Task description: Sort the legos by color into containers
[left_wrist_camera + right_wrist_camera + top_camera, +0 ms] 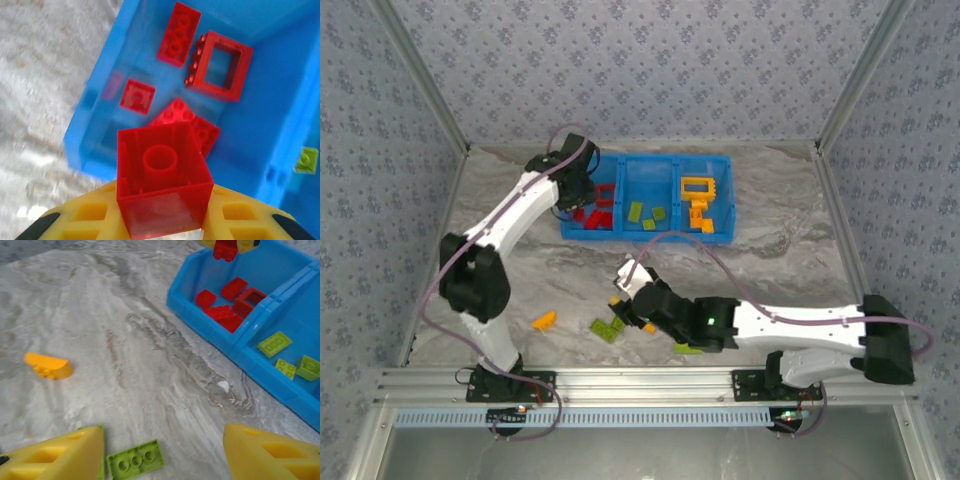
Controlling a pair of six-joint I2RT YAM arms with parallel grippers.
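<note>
My left gripper [582, 186] [162, 222] is shut on a red square brick [162, 175], hollow underside toward the camera. It hangs over the left compartment of the blue tray [645, 236] [280, 125] [200, 305]. That compartment holds several red bricks and a red frame [214, 91]. The middle compartment holds green bricks [646, 213] [274, 343], the right one an orange frame [698, 179]. My right gripper [625, 290] [162, 440] stands open high over the table, a green plate [135, 460] lying stud-side down near its left finger.
An orange wedge brick [544, 320] [48, 366] lies on the marble table left of the right gripper. More green bricks [608, 327] lie near the front edge, one [687, 348] partly under the right arm. Patterned walls close in three sides.
</note>
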